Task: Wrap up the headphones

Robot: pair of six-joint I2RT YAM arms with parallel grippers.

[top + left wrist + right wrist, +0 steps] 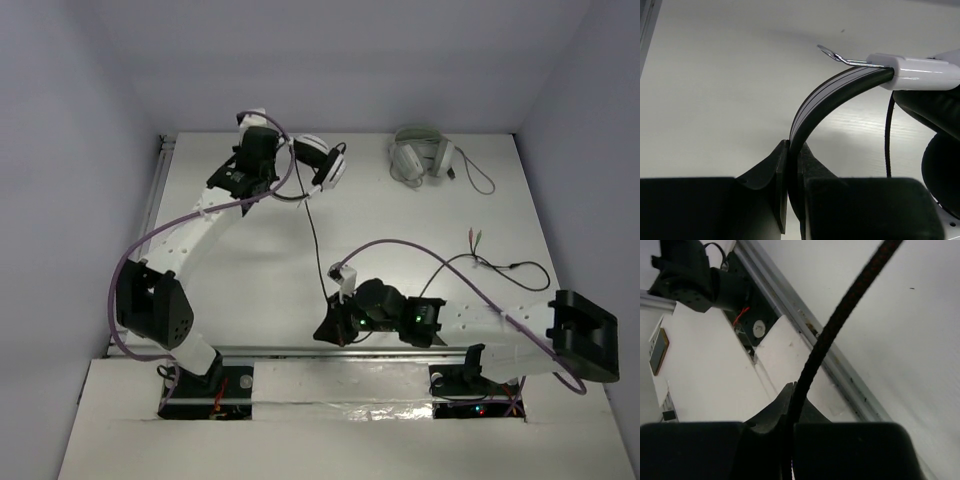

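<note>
The headphones (322, 161) are held up at the far left of the table, white-and-black ear cups to the right of my left gripper (277, 163). In the left wrist view that gripper (794, 150) is shut on the thin black headband (830, 92), with the white slider (920, 72) and a dark ear pad (940, 160) at the right. The thin black cable (314, 235) runs from the cups down to my right gripper (326, 327) at the near edge. In the right wrist view that gripper (792, 390) is shut on the cable (840, 315).
All-pale grey headphones (422, 156) with a grey cable lie at the back right. A loose stretch of black cable with plugs (500, 265) lies at the right. The table's metal front rail (840, 365) runs just below my right gripper.
</note>
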